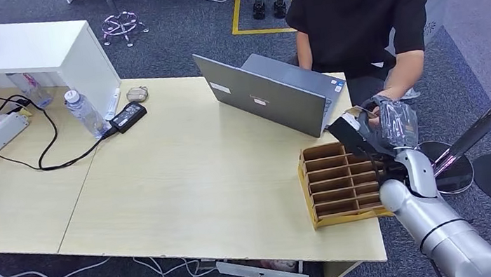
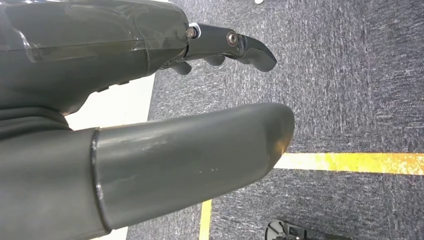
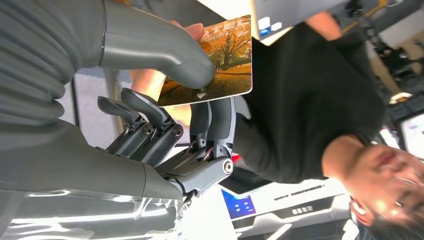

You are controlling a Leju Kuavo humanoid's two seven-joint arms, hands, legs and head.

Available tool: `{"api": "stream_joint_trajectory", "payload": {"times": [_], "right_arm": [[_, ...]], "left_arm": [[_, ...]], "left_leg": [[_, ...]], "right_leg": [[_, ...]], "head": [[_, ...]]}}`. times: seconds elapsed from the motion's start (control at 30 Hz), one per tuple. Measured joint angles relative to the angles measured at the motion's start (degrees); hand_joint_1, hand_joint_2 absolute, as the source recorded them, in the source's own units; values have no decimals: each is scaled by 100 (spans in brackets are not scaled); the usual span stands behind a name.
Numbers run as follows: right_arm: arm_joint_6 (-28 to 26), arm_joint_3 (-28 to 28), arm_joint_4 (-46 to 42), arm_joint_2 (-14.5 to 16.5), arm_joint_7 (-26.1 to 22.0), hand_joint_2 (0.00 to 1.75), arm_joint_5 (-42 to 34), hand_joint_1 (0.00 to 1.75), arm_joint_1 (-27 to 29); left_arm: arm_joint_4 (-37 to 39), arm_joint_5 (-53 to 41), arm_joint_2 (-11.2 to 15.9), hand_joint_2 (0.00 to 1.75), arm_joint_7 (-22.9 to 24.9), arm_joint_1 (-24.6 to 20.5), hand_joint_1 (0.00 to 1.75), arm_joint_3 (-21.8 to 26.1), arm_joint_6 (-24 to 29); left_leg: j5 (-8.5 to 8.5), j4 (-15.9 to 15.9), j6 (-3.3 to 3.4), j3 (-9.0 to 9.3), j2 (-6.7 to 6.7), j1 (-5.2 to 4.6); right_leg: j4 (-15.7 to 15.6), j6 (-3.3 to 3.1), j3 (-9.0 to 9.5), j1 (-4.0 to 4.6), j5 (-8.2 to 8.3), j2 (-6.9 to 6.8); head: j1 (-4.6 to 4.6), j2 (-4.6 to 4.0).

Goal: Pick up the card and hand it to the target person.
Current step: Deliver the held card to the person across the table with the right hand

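The robot's right hand (image 3: 165,125) pinches the card (image 3: 220,62) between its thick grey thumb and its dark fingers. The thumb presses on the picture side and the fingers push from behind, so the card stays flat and stands out past the fingertips. I think that is to leave a free edge for someone to take. The card is thin and stiff, with round corners and a shiny picture of orange trees on it.

From up high, the right hand is raised above the far right corner of the table (image 1: 185,188), just past the cardboard box (image 1: 339,183). The person (image 1: 361,11) in the black shirt sits right there, and their hand (image 1: 393,95) reaches in close to the robot's hand. Skin-coloured fingertips show behind the card in the wrist view, but I cannot tell if they are touching it. It looks like the handing-over part is now.

The box is brown cardboard cut into many small slots, good for keeping cards standing up. The table is smooth pale wood. A grey laptop (image 1: 269,93) sits open in front of the person.

The left hand (image 2: 150,125) hangs down over dark, fuzzy carpet (image 2: 350,90) with a yellow stripe. Its fingers are apart and hold nothing.
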Motion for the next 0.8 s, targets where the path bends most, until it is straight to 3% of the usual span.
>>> {"api": "stream_joint_trajectory", "payload": {"times": [0.03,0.07,0.17,0.2,0.57,0.8], "right_arm": [[-16,11,69,16,32,175,35,161,-8],[-28,19,130,31,63,175,70,133,-15],[-50,30,327,76,133,175,169,17,-44],[-53,31,389,91,143,175,184,2,-51],[-439,57,659,148,91,175,192,0,-126],[-528,-429,526,161,-462,175,883,0,84]], "left_arm": [[1,0,3,0,2,0,0,-1,-3],[1,0,7,0,3,0,0,-2,-7],[2,0,17,0,4,0,0,-4,-17],[2,0,21,0,4,0,0,-4,-17],[2,-11,39,0,2,1,0,-15,-27],[3,-62,56,0,2,2,0,-45,-79]], "left_leg": [[0,0,0,0,0,0],[0,0,0,0,0,0],[0,0,0,0,0,0],[0,0,0,0,0,0],[0,1,0,4,2,0],[0,2,0,8,1,0]], "right_leg": [[0,0,0,0,0,0],[0,0,0,0,0,0],[0,0,0,0,0,1],[0,0,0,0,0,1],[0,0,1,0,0,2],[0,0,4,0,1,2]], "head": [[0,0],[0,0],[0,0],[1,0],[1,0],[0,0]]}}
